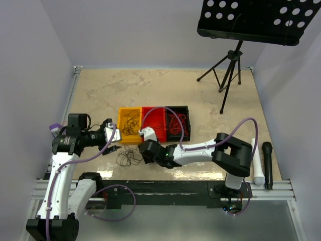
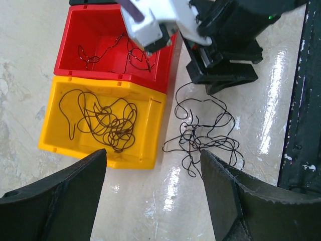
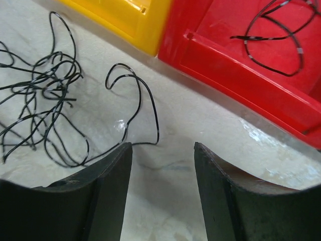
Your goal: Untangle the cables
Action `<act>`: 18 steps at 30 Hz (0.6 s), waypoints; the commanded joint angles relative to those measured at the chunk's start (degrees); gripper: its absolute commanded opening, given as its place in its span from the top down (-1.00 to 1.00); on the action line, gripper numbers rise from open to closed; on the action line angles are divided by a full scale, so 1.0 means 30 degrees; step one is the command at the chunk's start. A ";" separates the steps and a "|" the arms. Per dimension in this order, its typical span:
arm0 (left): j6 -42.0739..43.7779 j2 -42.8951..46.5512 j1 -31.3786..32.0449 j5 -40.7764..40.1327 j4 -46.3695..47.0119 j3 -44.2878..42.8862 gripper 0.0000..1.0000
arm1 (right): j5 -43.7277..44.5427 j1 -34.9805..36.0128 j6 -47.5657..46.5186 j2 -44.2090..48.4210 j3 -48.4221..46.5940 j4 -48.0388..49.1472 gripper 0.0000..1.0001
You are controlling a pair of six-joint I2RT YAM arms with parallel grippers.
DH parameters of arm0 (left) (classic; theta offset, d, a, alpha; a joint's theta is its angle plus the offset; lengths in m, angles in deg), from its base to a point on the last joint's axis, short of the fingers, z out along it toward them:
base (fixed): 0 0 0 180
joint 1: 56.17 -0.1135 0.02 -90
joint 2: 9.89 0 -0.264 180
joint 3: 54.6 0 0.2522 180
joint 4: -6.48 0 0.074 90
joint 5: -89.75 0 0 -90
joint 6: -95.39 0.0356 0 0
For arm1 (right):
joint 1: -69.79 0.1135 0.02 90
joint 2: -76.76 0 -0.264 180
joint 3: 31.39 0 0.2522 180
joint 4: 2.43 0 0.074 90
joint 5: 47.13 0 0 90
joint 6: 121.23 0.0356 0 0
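Observation:
A loose tangle of thin black wires (image 1: 129, 157) lies on the table in front of the yellow bin (image 1: 121, 125); it also shows in the left wrist view (image 2: 203, 138) and the right wrist view (image 3: 45, 98). More black wires lie in the yellow bin (image 2: 103, 120) and in the red bin (image 2: 115, 52). Red wires (image 1: 175, 122) fill the black bin (image 1: 188, 123). My left gripper (image 1: 111, 138) is open and empty, left of the tangle (image 2: 153, 155). My right gripper (image 1: 142, 153) is open and empty, just right of the tangle, with one wire end by its left finger (image 3: 113, 165).
The red bin (image 1: 161, 125) sits between the yellow and black bins. A music stand (image 1: 228, 65) stands at the back right. A white cylinder (image 1: 258, 165) and a black stick-shaped object (image 1: 267, 163) lie at the right front edge. The right arm (image 2: 225, 45) reaches in from the right.

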 commanded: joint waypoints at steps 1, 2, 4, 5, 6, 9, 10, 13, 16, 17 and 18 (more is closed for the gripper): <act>0.0316 0.0174 -0.0054 0.0210 -0.0049 -0.0141 -0.59 | 0.0657 0.0073 -0.0449 -0.1166 -0.1401 0.1319 -0.12; 0.0345 0.0174 -0.0054 0.0151 -0.0020 -0.0141 -0.59 | 0.0803 0.0072 -0.0479 -0.1575 -0.1519 0.1349 -0.11; 0.0346 0.0204 -0.0025 0.0209 -0.0020 -0.0083 -0.59 | 0.1271 0.0072 -0.0537 -0.2163 -0.1696 0.1640 -0.06; 0.0346 0.0204 -0.0083 0.0209 -0.0049 -0.0024 -0.59 | 0.1505 0.0072 -0.0538 -0.2397 -0.1696 0.1787 0.01; 0.0375 0.0175 -0.0054 0.0238 0.0009 0.0034 -0.59 | 0.1652 0.0072 -0.0567 -0.2516 -0.1638 0.1905 0.10; 0.0433 0.0174 -0.0054 0.0268 0.0009 0.0210 -0.59 | 0.1918 0.0072 -0.0508 -0.2430 -0.1346 0.2344 0.31; 0.0492 0.0174 -0.0054 0.0268 0.0009 0.0269 -0.60 | 0.1889 0.0072 -0.0537 -0.2255 -0.1200 0.2490 0.38; 0.0668 0.0174 -0.0054 0.0297 0.0038 0.0415 -0.59 | 0.1917 0.0072 -0.0508 -0.1495 -0.0964 0.2376 0.77; 0.0697 0.0174 -0.0054 0.0385 0.0068 0.0503 -0.59 | 0.2094 0.0101 -0.0596 -0.0237 -0.0876 0.1704 1.00; 0.0697 0.0145 -0.0083 0.0443 0.0068 0.0504 -0.60 | 0.1948 0.0131 -0.0625 0.0290 -0.0876 0.1440 1.00; 0.0755 0.0174 -0.0054 0.0473 0.0039 0.0533 -0.59 | 0.1657 0.0160 -0.0742 0.0934 -0.0876 0.1176 1.00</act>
